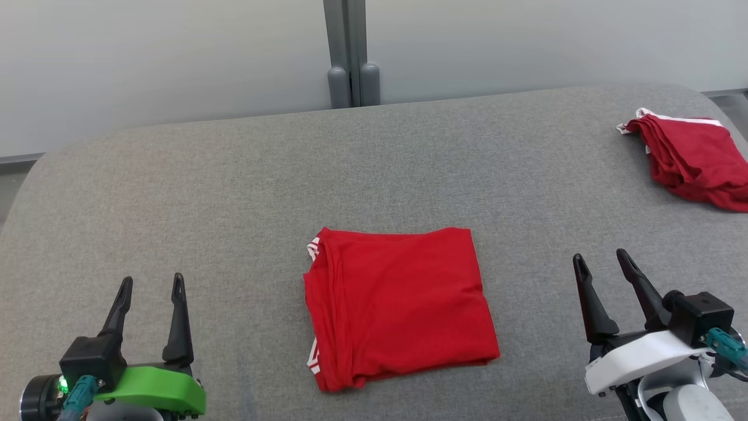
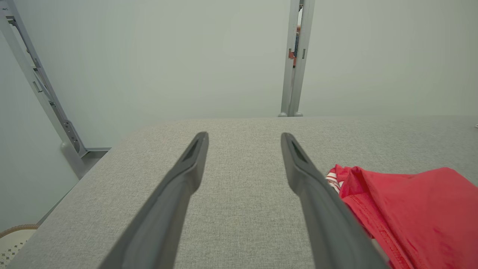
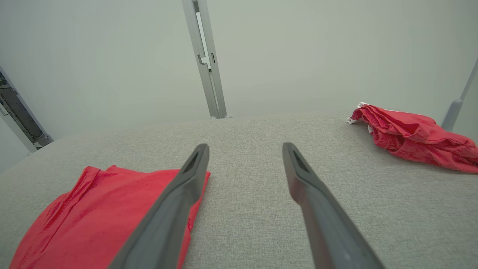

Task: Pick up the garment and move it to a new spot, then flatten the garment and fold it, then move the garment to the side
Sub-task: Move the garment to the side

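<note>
You are getting open grey fabric surface [image 1: 175,193] across the left and upper middle. The folded red garment [image 1: 397,304] is lying at lower centre, a rumpled red garment [image 1: 689,158] is sitting at upper right, and a grey post [image 1: 352,52] is standing behind the far edge.

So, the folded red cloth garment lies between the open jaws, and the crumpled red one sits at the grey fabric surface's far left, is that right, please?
Not quite: the crumpled red cloth garment sits at the far right of the grey fabric surface, as the head view shows; and the folded one lies between the two grippers, not between open jaws.
</note>
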`<state>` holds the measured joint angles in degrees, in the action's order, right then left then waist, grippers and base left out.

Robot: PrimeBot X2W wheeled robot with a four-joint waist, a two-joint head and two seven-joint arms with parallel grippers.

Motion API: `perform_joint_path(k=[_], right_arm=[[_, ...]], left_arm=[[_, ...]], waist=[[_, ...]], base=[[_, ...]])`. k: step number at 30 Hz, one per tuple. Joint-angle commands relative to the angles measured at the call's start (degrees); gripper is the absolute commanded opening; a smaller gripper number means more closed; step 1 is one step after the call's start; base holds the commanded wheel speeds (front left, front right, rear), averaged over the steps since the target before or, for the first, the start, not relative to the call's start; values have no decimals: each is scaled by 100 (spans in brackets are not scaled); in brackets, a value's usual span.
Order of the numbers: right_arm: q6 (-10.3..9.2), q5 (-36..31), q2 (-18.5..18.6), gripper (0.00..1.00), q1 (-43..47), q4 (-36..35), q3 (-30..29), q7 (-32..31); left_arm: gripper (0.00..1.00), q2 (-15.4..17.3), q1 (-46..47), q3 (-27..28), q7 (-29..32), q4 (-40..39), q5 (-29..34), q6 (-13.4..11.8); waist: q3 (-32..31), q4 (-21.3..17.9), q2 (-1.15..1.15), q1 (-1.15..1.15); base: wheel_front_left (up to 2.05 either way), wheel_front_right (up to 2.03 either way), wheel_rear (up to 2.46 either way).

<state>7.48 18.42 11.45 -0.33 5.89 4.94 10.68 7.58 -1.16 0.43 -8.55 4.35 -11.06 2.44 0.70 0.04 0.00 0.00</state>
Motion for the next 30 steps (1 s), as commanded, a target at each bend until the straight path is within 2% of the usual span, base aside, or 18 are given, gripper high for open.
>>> perform_joint_path(k=[1,11,17,30], right_arm=[[2,-35,-15,100,-33,22,19,4],[2,1,22,100,-345,173,313,-31],[2,63,54,100,-806,545,691,-133],[2,398,-29,100,-1622,2552,1477,59]], left_arm=[[100,46,-77,13,5,10,-45,-31],[100,53,11,-56,-36,56,-54,-57],[100,-6,143,-160,-84,109,-78,-50],[100,-75,415,-382,-202,343,-95,-25]], waist=[[1,6,0,0],[85,114,0,0],[237,279,0,0],[486,746,0,0]], base=[[0,0,0],[0,0,0],[0,0,0],[0,0,0]])
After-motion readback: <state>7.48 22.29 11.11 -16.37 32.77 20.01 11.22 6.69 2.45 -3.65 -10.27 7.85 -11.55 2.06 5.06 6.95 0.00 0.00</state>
